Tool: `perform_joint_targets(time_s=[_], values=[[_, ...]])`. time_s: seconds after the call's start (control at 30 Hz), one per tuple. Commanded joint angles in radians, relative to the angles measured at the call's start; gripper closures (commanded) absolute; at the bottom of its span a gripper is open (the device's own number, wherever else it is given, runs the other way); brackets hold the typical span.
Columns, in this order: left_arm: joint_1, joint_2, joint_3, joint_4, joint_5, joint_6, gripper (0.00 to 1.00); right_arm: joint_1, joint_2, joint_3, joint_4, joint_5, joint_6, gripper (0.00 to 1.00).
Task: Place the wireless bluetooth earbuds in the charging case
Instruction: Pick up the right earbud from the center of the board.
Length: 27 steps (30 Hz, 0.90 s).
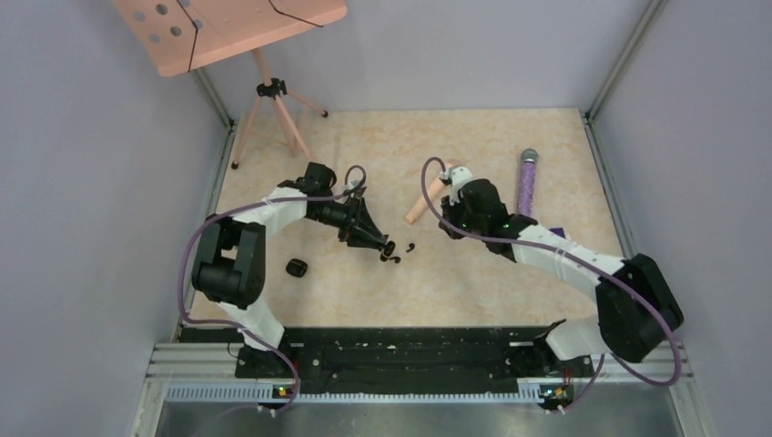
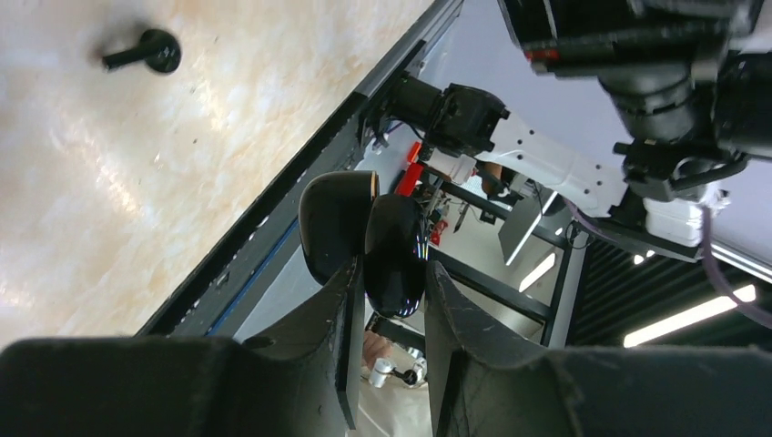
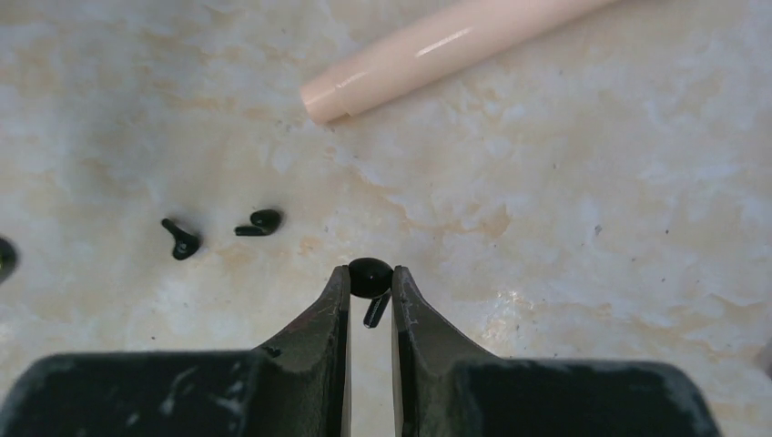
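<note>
My left gripper [image 2: 393,273] is shut on the glossy black charging case [image 2: 397,257]. Its lid [image 2: 335,228] hangs open to the left of the fingers, and the case is held off the table. In the top view that gripper [image 1: 383,246] sits mid-table. Two loose earbuds [image 3: 182,241] [image 3: 259,221] lie on the table just beside it, one of them also showing in the left wrist view [image 2: 146,52]. My right gripper [image 3: 370,284] is shut on a third earbud [image 3: 370,276], stem pointing back between the fingers. From above, its fingertips are hidden under the wrist [image 1: 473,208].
A pink cylinder [image 1: 421,198] lies just behind the right gripper. A purple wand [image 1: 527,180] lies at the right. A black rounded lump [image 1: 297,268] sits near the left arm. A tripod [image 1: 271,109] with a pink board stands at the back left.
</note>
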Motion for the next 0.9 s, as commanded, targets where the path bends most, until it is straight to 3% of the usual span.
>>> perform_joint_targets(time_s=[0.0, 0.1, 0.17, 0.23, 0.43, 0.63, 0.73, 0.87], values=[[-0.017, 0.06, 0.101, 0.053, 0.093, -0.029, 1.0, 0.009, -0.157, -0.091, 0.268, -0.071, -0.016, 0.94], [-0.048, 0.089, 0.171, -0.021, 0.153, 0.089, 1.0, 0.009, -0.305, -0.211, 0.474, -0.13, -0.003, 0.93], [-0.078, 0.108, 0.253, -0.195, 0.148, 0.24, 1.0, 0.009, -0.409, -0.29, 0.61, -0.14, 0.018, 0.93], [-0.098, 0.114, 0.296, -0.237, 0.141, 0.305, 1.0, 0.008, -0.472, -0.332, 0.695, -0.147, 0.031, 0.92], [-0.124, 0.122, 0.359, -0.161, 0.205, 0.358, 1.0, 0.009, -0.53, -0.318, 0.713, -0.2, 0.046, 0.93], [-0.141, 0.198, 0.472, -0.237, 0.279, 0.455, 1.0, 0.009, -0.535, -0.353, 0.796, -0.27, 0.054, 0.93], [-0.143, 0.255, 0.542, -0.387, 0.321, 0.593, 1.0, 0.009, -0.53, -0.381, 0.845, -0.299, 0.042, 0.94], [-0.147, 0.385, 0.694, -0.766, 0.35, 0.933, 1.0, 0.01, -0.52, -0.421, 0.923, -0.345, 0.008, 0.94]])
